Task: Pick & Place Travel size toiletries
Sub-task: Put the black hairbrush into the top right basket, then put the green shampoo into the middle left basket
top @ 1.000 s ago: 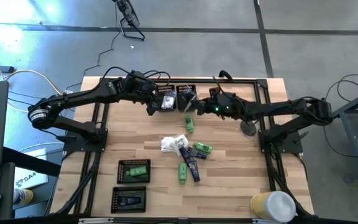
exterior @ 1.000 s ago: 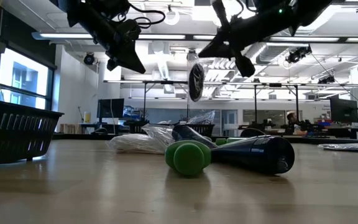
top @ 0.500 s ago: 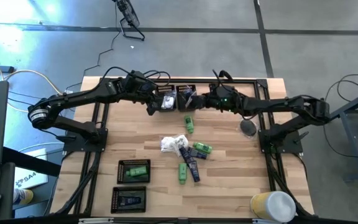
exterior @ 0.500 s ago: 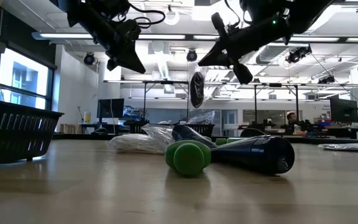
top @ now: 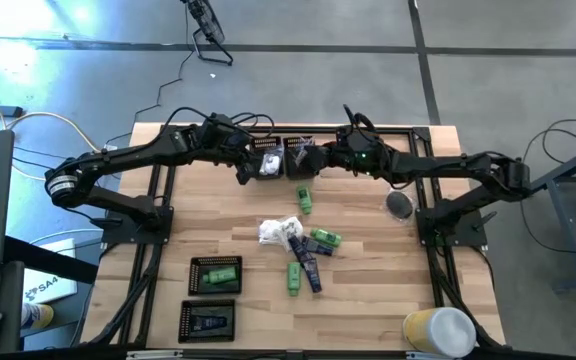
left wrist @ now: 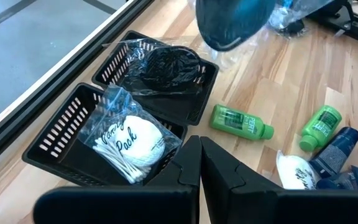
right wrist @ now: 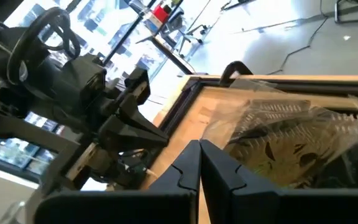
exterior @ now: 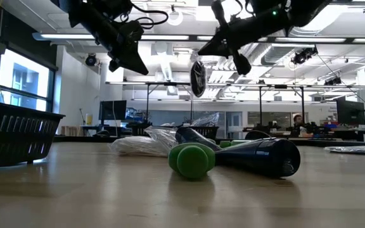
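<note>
Big open-plan robotics lab/workshop. Wooden table [top: 368, 280] in a black metal frame [top: 423, 215] on grey concrete floor [top: 268, 70], cables [top: 28, 120] trailing across it. Low view: exposed ceiling w/ ducts [exterior: 163, 63] and strip lights [exterior: 353, 40], tall windows [exterior: 18, 79], more workbenches w/ monitors [exterior: 113, 109], a person [exterior: 295, 121] seated far back.

Toiletries [top: 303, 245] mid-table — trays [top: 214, 273] left
</note>
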Motion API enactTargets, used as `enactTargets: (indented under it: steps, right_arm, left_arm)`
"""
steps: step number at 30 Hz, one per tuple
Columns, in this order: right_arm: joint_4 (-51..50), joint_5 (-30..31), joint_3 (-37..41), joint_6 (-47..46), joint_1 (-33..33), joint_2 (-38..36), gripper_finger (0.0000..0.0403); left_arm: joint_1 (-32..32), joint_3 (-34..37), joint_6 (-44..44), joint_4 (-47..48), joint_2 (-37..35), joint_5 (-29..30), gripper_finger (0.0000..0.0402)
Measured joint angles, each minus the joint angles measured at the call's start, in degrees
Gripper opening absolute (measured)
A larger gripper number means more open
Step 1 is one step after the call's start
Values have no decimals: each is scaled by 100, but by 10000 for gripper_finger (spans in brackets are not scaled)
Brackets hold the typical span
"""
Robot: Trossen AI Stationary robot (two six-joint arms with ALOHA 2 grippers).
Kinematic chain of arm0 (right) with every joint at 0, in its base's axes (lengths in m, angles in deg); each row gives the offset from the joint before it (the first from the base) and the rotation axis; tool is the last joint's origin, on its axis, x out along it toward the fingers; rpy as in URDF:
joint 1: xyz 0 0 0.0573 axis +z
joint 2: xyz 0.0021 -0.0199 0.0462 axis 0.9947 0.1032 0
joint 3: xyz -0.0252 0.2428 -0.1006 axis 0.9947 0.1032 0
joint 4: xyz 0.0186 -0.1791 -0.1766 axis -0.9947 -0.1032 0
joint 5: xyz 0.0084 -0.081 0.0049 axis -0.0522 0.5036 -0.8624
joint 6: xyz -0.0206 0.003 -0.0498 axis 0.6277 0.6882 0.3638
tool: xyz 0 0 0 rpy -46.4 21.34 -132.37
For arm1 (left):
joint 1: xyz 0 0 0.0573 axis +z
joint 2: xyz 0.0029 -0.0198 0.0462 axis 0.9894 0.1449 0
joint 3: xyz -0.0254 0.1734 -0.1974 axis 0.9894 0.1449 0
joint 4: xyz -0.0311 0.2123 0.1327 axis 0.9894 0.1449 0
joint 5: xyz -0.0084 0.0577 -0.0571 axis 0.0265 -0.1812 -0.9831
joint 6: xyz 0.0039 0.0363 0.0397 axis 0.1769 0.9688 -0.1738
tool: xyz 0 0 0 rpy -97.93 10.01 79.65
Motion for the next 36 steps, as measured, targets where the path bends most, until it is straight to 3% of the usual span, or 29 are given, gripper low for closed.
enactTargets:
  steps: [12,20,26,30,36]
  right_arm:
    - [-866,-366,-978,501,-152,1100,2]
    - [-2254,61,-993,309,-391,1158,2]
    - [-2265,169,-991,397,-387,1158,5]
    - [-2266,122,-991,481,-385,1158,34]
    - [-2245,448,-991,412,-414,1124,119]
  left_arm:
    - [0,0,-33,50,0,2,1]
    - [0,0,-45,50,0,2,1]
    - [0,0,0,16,0,8,1]
    - [0,0,0,-7,0,14,1]
    - [0,0,0,12,0,13,1]
